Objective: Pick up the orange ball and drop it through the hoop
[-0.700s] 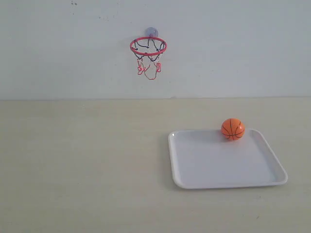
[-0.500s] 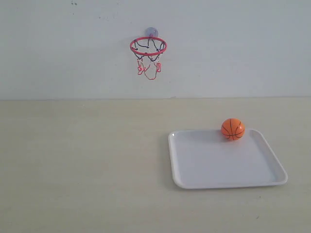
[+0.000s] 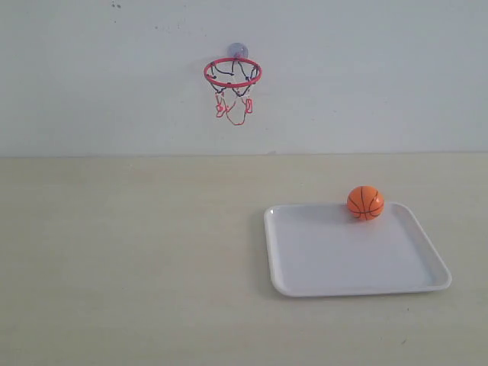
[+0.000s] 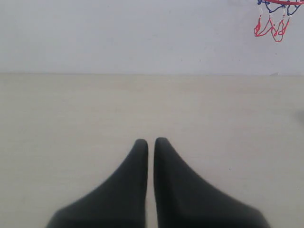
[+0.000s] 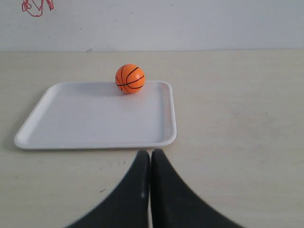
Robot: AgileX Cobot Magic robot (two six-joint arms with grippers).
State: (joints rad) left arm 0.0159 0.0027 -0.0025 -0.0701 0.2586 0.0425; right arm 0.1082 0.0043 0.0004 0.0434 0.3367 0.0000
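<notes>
Orange ball waiting on the tray, both pairs of fingers empty.

The left fingers (image 4: 135, 161) are clenched together on nothing, over bare worktop (image 3: 130, 259). The hoop (image 3: 232, 72) hangs on the back wall left of centre. Further right, the orange ball (image 3: 365, 203) sits at the far edge of the white tray (image 3: 343, 255). The right fingers (image 5: 137, 175), also clenched and empty, face it across the tray. The right arm looks the nearer; being round, the ball offers no preferred grip axis.

Left end effector (image 4: 150, 141), right end effector (image 5: 150, 152) — black, tapered.
</notes>
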